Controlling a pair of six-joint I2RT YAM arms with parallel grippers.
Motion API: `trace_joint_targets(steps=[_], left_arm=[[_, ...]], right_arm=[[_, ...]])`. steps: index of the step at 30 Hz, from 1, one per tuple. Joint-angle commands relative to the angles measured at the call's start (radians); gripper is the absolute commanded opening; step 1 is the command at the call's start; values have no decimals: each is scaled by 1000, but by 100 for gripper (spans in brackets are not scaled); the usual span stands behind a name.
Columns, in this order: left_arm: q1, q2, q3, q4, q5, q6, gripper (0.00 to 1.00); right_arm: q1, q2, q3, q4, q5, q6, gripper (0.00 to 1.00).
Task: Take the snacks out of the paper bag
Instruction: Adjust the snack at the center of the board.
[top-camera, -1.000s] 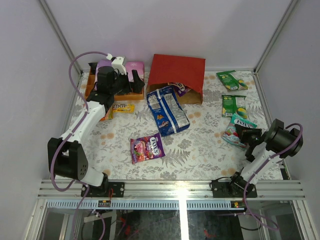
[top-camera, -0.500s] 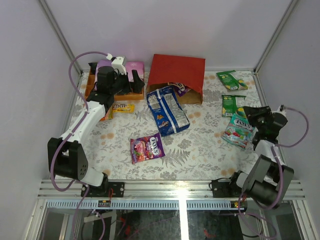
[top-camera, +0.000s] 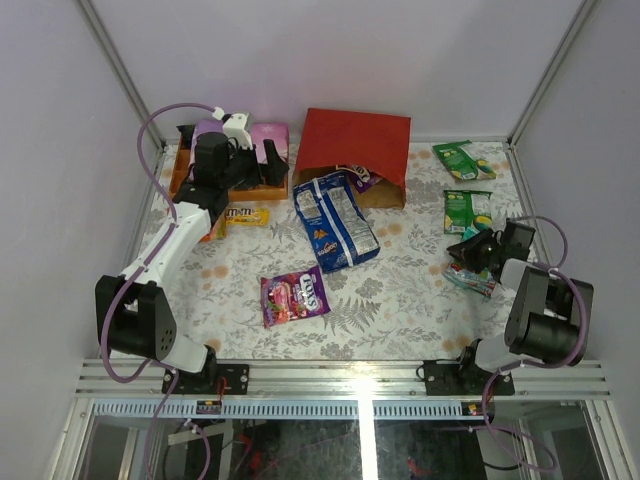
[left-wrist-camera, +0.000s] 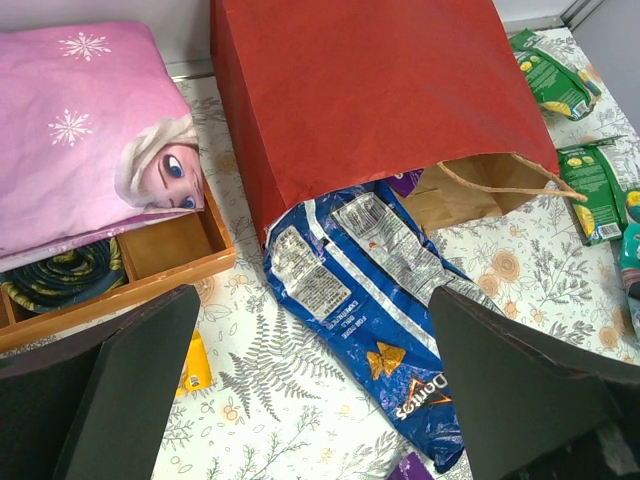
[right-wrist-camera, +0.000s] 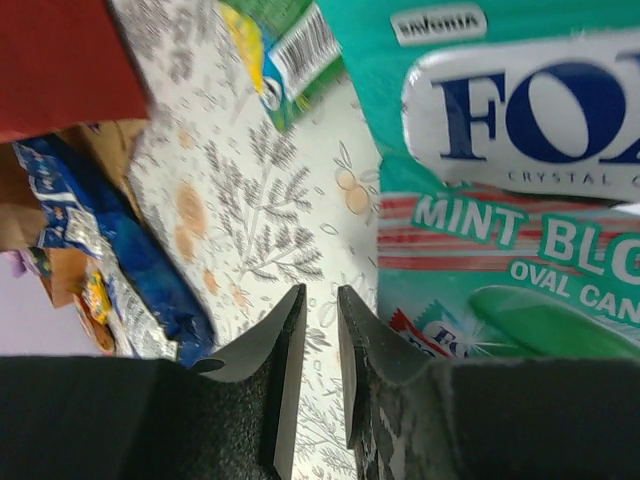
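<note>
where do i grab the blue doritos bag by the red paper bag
Grip the near short edge of the Doritos bag, the end farthest from the red paper bag. It lies flat and long, with its far end at the paper bag's mouth, so coming down from above on the near side and pulling away from the mouth looks best.
</note>
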Motion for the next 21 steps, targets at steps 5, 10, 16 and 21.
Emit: trace_joint_targets(steps=[5,10,16,21], left_arm=[[9,-15,0,19,-27,22,100],[10,-13,1,17,-28,22,100],[9,-9,5,17,-25,21,100],[11,-9,1,19,-23,21,100]], right_arm=[[23,50,17,-62,-39,-93,24],[25,28,-24,-133,1,-145,24],[24,-47,-76,-193,34,-155,25],[24,-119,-91,-239,82,-160,25]])
